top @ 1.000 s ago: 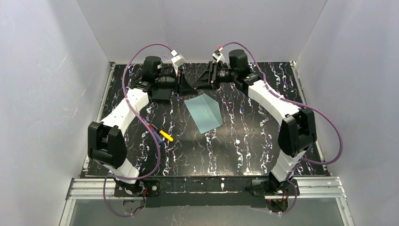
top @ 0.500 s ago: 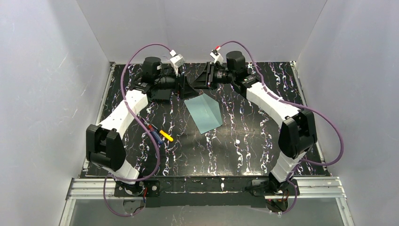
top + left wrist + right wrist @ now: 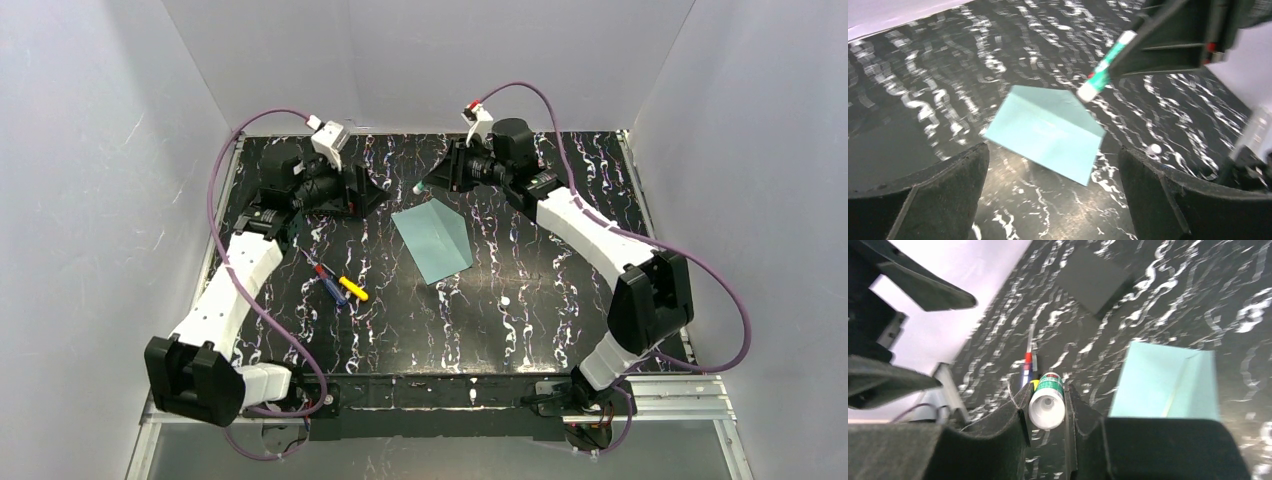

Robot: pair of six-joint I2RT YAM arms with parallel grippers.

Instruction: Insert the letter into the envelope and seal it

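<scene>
The right tool (image 3: 1047,407) is clamped on a green-and-white glue stick (image 3: 1104,67), held slantwise with its white end hanging above the tabletop and not touching anything. Just below and in front of that tip lies the teal paper envelope (image 3: 432,240), flat on the black, white-veined tabletop (image 3: 560,270), its far corner the part nearest the stick. The letter shows in no view. My guess is that it is already inside, though I cannot tell whether the flap is lying shut or only folded over. The step in hand looks like the sealing. The next move would bring the glue end down to the flap edge and run it along, lightly enough that the envelope does not slide, with the flap lifted first if it is down. The left tool (image 3: 1053,155) stands wide open with nothing in it, off to its own side of the envelope and clear of it. It seems free to pin the paper or press the flap. Nearer the arm bases than the left tool, a yellow and a red-and-blue screwdriver (image 3: 340,285) lie together, well apart from the envelope. A small white round piece (image 3: 508,301), perhaps a cap, sits on the near side of the right tool. Both tools work near the far edge, where the pale back wall (image 3: 420,60) is close. There is more open room toward the near side.
</scene>
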